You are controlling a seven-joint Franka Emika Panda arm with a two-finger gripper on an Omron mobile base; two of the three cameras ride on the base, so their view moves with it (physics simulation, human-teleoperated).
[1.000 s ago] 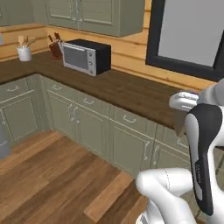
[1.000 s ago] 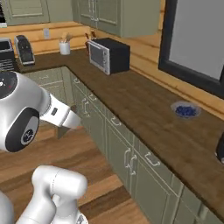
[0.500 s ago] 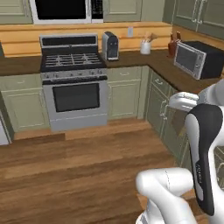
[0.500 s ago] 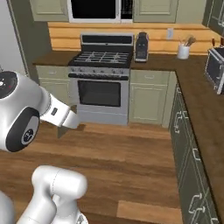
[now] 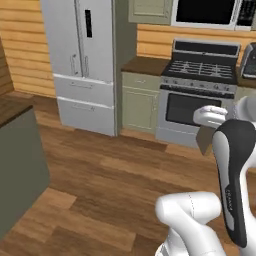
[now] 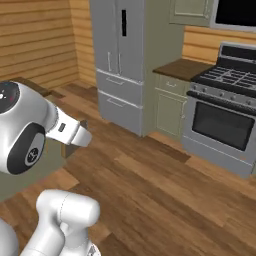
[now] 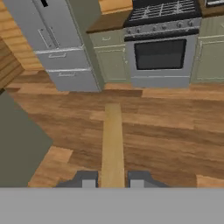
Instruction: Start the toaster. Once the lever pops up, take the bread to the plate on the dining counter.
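My gripper [image 7: 113, 180] is shut on the bread [image 7: 113, 140], a thin tan slice seen edge-on between the two fingertips. From the left base view the bread [image 5: 203, 141] hangs below the white hand, in front of the stove. From the right base view it shows as a small brown square [image 6: 74, 148] under the hand. The dining counter [image 5: 20, 160], dark wood top over sage-green panels, stands at the left edge; its green side also shows in the hand view [image 7: 19, 144]. The toaster is partly in view at the right edge of the left base view, beside the stove; the plate is out of view.
A tall grey fridge [image 5: 82, 60] stands ahead, with a low green cabinet [image 5: 141, 100] and a steel stove [image 5: 197, 107] to its right. Wooden floor [image 5: 110, 175] lies open between me and them. A log wall [image 6: 45, 40] runs behind the dining counter.
The whole picture has swung left as the base turned: from the worktop with the microwave, past the stove, to the fridge and dining counter. The gripper stays shut on the bread.
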